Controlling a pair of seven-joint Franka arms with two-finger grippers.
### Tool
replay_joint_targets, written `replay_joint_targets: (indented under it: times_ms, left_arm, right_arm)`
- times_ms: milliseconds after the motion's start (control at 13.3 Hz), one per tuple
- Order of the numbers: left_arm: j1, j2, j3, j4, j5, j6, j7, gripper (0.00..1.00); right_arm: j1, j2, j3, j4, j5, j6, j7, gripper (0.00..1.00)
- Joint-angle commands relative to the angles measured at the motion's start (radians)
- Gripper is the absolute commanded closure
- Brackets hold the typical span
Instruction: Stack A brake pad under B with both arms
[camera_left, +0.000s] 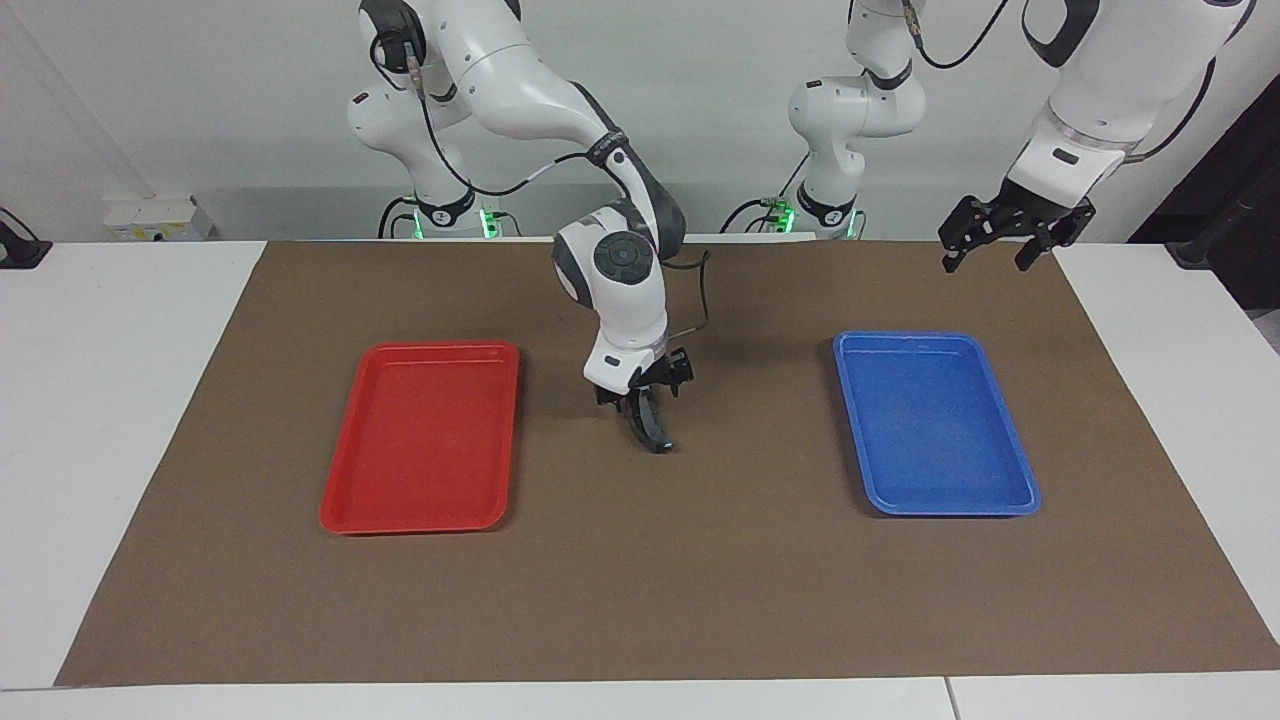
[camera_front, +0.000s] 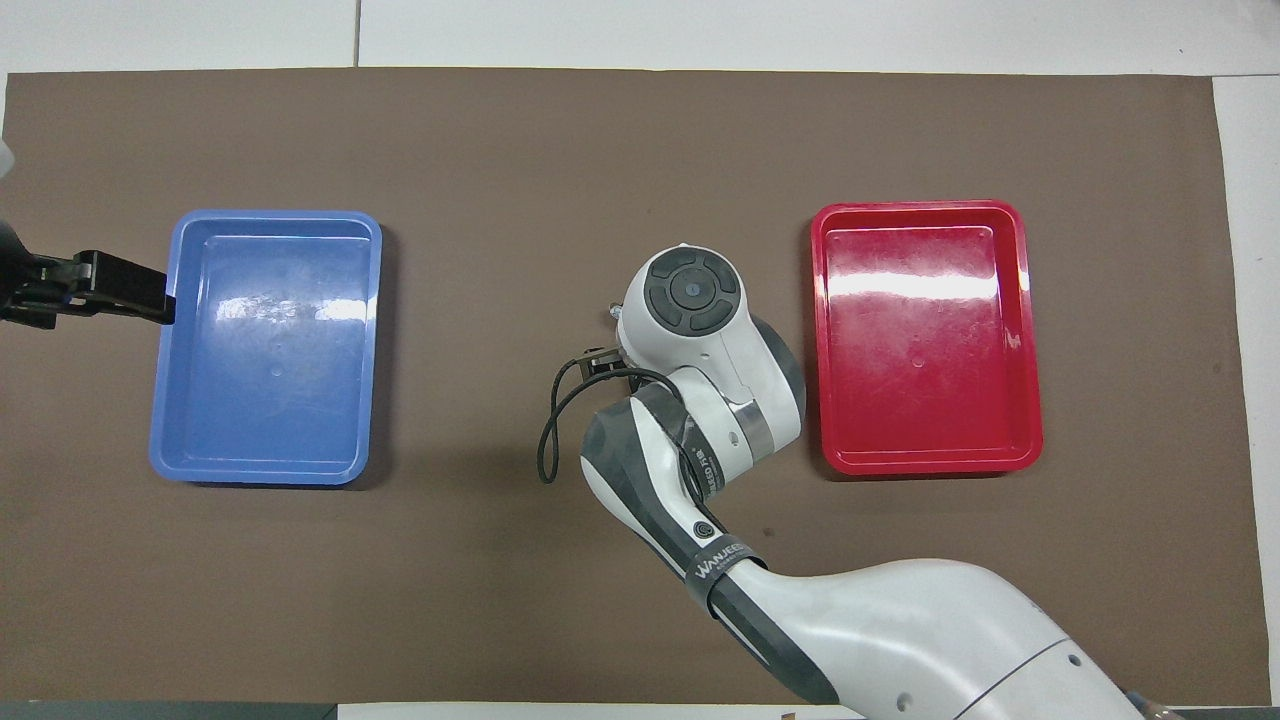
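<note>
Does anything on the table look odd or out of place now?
Only one pad shows: B, under the right gripper between the red tray and blue tray. The other pad cannot be seen. Nothing looks spilled or damaged.

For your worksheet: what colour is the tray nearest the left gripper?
Blue tray; the facing view shows it best.

Right tool (camera_left: 645, 400) low over the middle of the brown mat (camera_left: 640, 570) on the bench (camera_left: 110, 400), between red tray (camera_left: 425, 450) and blue tray (camera_left: 935, 422) — open just above B (camera_left: 652, 425), the curved black pad. Left tool (camera_left: 1000, 245) raised toward the left arm's end — fingers spread, waiting.
</note>
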Motion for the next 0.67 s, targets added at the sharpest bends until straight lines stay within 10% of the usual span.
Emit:
replay_joint_targets:
  times_ms: [0,600]
  left_arm:
    - [-0.014,-0.015,0.014,-0.018,-0.011,0.004,0.008,0.00]
    - [-0.014,-0.015,0.012,-0.018,-0.011,0.010,0.008,0.00]
  right_arm:
    - [-0.083,-0.077,-0.001,0.012,-0.001,-0.079,0.009,0.00]
    - [-0.347,-0.288,0.004,0.098,-0.117,-0.513,-0.017,0.00]
